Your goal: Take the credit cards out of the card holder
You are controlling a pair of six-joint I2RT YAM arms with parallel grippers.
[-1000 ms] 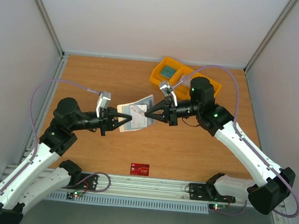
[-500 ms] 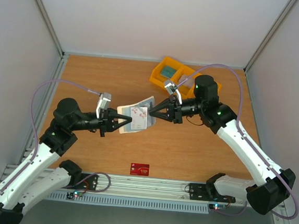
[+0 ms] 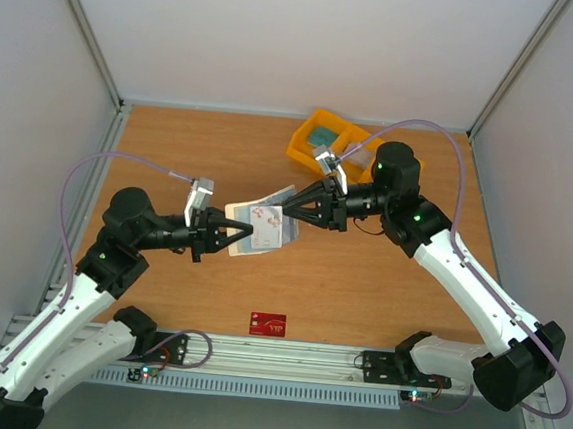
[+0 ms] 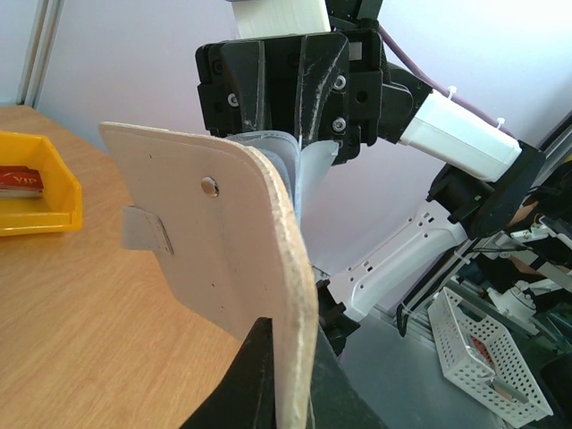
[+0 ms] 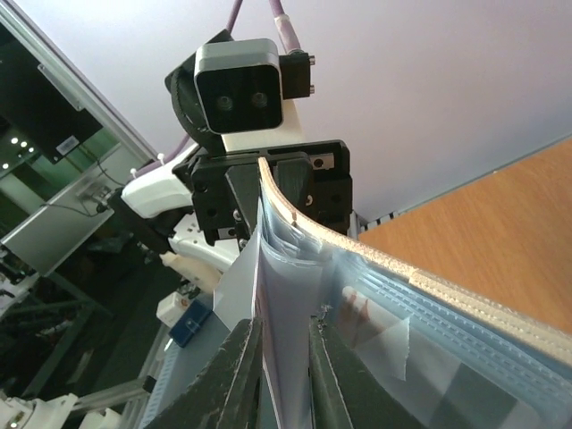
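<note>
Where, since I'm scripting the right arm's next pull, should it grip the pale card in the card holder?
Grip the card by its free edge at the card holder's open end. Come from the side opposite the left gripper, which clamps the far edge. The holder is held off the table, edge-on to the right gripper, so its fingers can probably straddle the thin card and pull straight out.

Top cam high at near edge, looks down on whole desk (image 3: 172, 144). Wrist cams close-up, facing each other — both share card holder (image 4: 223, 259).
</note>
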